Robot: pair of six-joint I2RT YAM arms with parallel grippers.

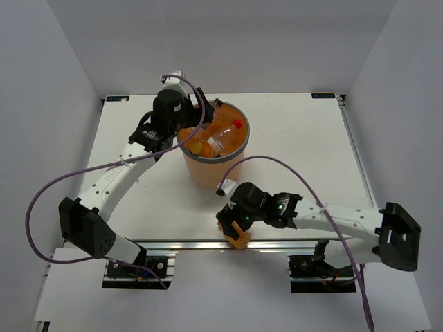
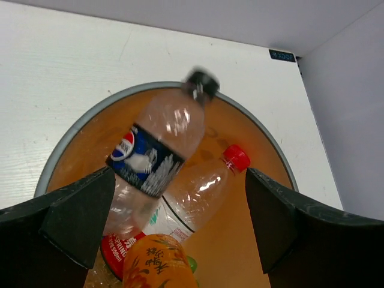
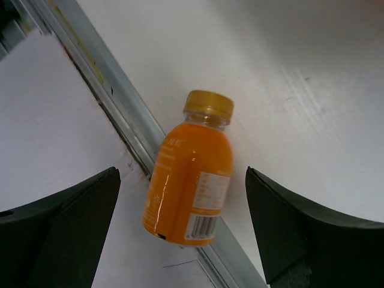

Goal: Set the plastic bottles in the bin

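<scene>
At table's near edge, 6 o'clock: right gripper (image 3: 180, 174) spread wide astride orange bottle (image 3: 189, 180), ungripped, lying across alu rail (image 3: 114, 102) | step: pickup, prob. last bottle out; next: close on body, lift, carry to 11 o'clock | bin (image 1: 208, 169): left gripper (image 2: 180, 174) wide above, holding nothing; blue-label bottle (image 2: 159, 159) loose over red-cap bottle (image 2: 204, 192) | white table (image 1: 297, 138), pale walls (image 1: 228, 41).

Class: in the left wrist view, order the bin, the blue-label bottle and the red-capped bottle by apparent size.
1. bin
2-3. blue-label bottle, red-capped bottle: first looks bigger but is nearer the camera, so unsure.
</scene>
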